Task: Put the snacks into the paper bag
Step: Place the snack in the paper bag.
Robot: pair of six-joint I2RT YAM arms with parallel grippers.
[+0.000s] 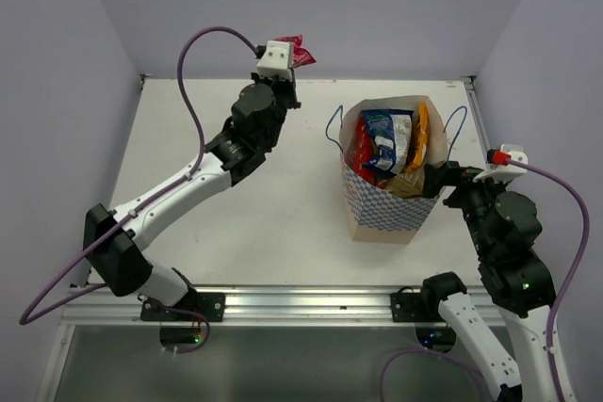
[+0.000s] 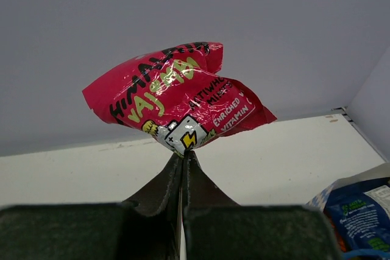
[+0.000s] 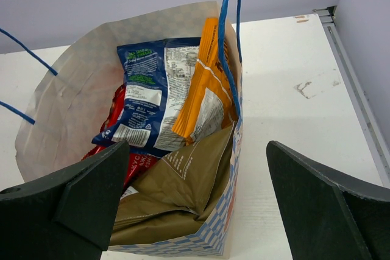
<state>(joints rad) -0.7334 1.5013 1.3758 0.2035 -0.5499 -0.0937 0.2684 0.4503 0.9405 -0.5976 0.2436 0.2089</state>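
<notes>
Pink-red packet, crinkly foil with yellow-green lettering, pinched by its bottom edge in the left gripper; jaws pressed together on the foil. Top view: that gripper is raised at about 12 o'clock of the table, near the back wall, with the packet off the surface and well apart from the bag.

Paper bag stands upright at about 3 o'clock of table centre, tan with a blue-white zigzag wall and its mouth open upward. Blue cord handles stick up at both sides.

Inside the bag:
- dark blue packet in the middle
- orange packet on edge at its 3 o'clock
- red packet at its 7 o'clock, mostly hidden
- olive-brown packet at 6 o'clock, against the near wall

Right gripper sits at the bag's 4 o'clock rim, jaws spread wide, holding nothing. Wrist view: one finger on either side of the near corner; contact with the paper cannot be told.
</notes>
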